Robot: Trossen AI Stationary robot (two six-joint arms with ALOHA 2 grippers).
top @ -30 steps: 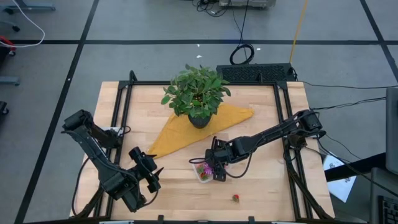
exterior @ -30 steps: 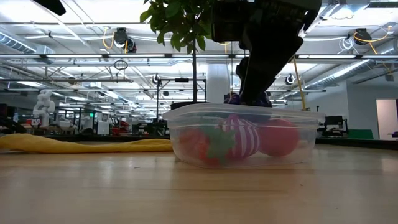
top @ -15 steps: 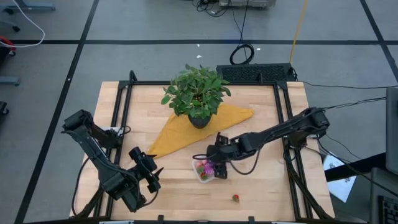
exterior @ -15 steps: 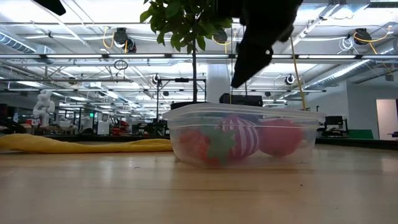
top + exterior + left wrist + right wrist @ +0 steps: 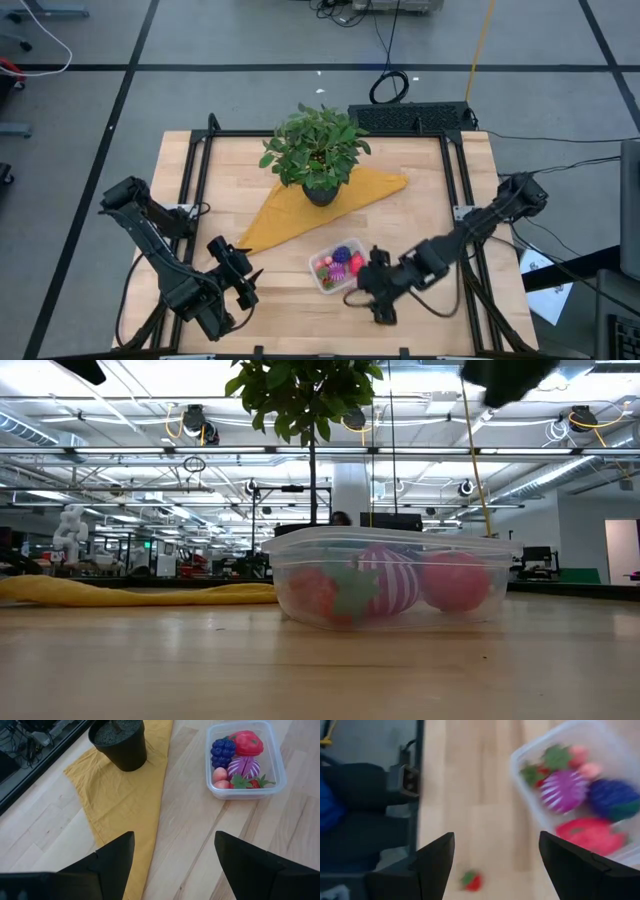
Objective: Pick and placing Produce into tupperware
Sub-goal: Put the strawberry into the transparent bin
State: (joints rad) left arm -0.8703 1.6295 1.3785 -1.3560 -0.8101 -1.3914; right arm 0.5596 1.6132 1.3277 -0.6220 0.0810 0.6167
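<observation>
Mostly clear tupperware point(image 5: 246, 760), colourful produce point(image 5: 235, 757).

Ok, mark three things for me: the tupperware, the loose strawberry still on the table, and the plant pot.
tupperware point(image 5: 278, 779): left wrist view, on its clear side wall.
loose strawberry point(image 5: 472, 880): right wrist view, on its red body.
plant pot point(image 5: 121, 746): left wrist view, on the black outer wall.
</observation>
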